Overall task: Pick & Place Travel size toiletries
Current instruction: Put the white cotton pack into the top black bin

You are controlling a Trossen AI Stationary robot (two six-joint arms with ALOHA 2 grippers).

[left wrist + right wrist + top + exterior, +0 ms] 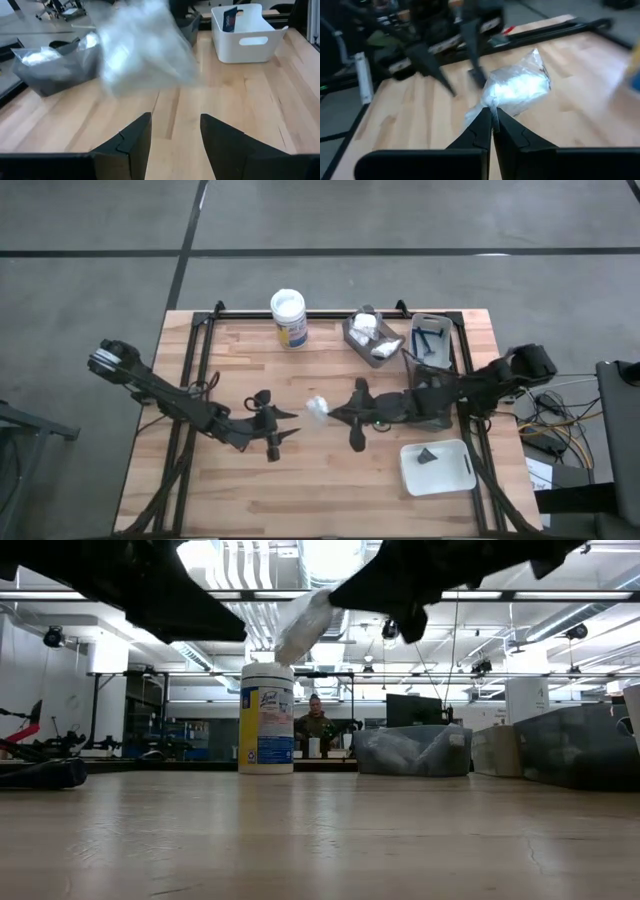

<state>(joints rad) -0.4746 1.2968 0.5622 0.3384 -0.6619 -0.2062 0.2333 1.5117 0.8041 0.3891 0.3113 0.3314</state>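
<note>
Right gripper (492, 122): pinched shut on one corner of a white puffy packet (317, 407), held aloft over mid-bench. Left gripper (278, 430): part open, empty, just left of it. Risk: thin edge grip may slip; packet drops, or swings into left gripper.

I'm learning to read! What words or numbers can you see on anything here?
Jar: the blue and yellow label has a slanted logo near its top, too blurred to read.
Dark card in the white bin: small marks, too blurred to read.
White packet held by the right tool: no words visible.
</note>
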